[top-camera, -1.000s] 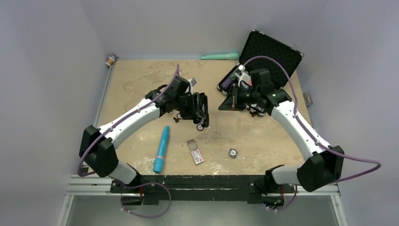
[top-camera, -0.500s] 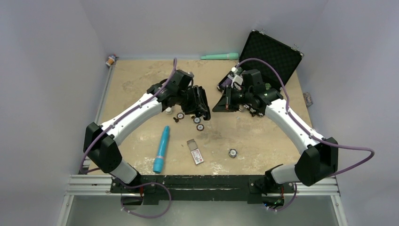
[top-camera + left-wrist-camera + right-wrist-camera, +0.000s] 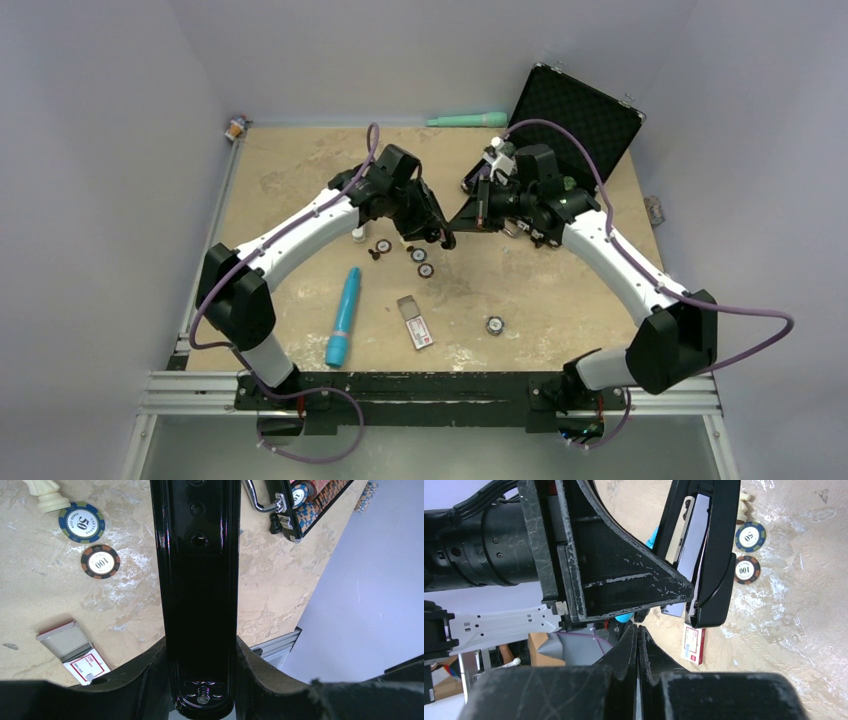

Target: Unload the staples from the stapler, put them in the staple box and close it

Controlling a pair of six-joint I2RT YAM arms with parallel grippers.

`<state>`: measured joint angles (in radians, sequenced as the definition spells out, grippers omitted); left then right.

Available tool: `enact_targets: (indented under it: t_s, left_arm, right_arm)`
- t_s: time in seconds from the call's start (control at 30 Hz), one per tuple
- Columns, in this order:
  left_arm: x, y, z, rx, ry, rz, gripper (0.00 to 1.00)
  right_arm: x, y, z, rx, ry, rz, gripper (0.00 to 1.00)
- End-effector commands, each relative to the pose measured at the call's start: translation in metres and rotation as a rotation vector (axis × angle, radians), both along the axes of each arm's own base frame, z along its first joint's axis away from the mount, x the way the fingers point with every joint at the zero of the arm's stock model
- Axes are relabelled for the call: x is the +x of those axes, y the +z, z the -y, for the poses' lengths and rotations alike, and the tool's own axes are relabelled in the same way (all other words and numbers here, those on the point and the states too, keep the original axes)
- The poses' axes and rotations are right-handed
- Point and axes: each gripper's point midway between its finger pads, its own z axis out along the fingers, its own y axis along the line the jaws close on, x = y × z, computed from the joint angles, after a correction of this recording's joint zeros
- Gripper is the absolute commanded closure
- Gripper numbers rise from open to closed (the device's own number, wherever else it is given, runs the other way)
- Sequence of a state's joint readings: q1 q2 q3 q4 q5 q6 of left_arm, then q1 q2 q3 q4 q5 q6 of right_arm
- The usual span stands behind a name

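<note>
Left claw (image 3: 200,651) pinches the slim black bar-shaped stapler (image 3: 200,555) above the tan table (image 3: 280,580), apparently so my right claw (image 3: 638,631), tips pressed together, can reach the staples.

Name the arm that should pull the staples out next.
Probably right. The left gripper is clamped on the stapler, holding it up; the right gripper is shut, empty, tips beside it.

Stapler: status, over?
Left claw shut on stapler, held above table. Right claw shut, empty, close by stapler. Chips below, clear of it.
</note>
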<state>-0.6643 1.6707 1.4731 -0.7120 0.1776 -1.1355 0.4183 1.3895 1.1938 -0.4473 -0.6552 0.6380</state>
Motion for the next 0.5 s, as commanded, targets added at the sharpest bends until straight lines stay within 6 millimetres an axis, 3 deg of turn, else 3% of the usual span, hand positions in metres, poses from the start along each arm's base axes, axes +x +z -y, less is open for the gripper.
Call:
enact_targets:
  t_s: [0.0,0.47]
  left_arm:
    - [0.018,0.051,0.019,-0.120,0.005,0.126,1.00]
    - [0.025,0.056,0.022,-0.121,0.004,0.147,1.00]
  right_arm:
    - [0.004,-0.002,-0.005,0.024,0.018,0.008,1.00]
    - [0.003,-0.026,-0.004,-0.002,0.027,-0.024,1.00]
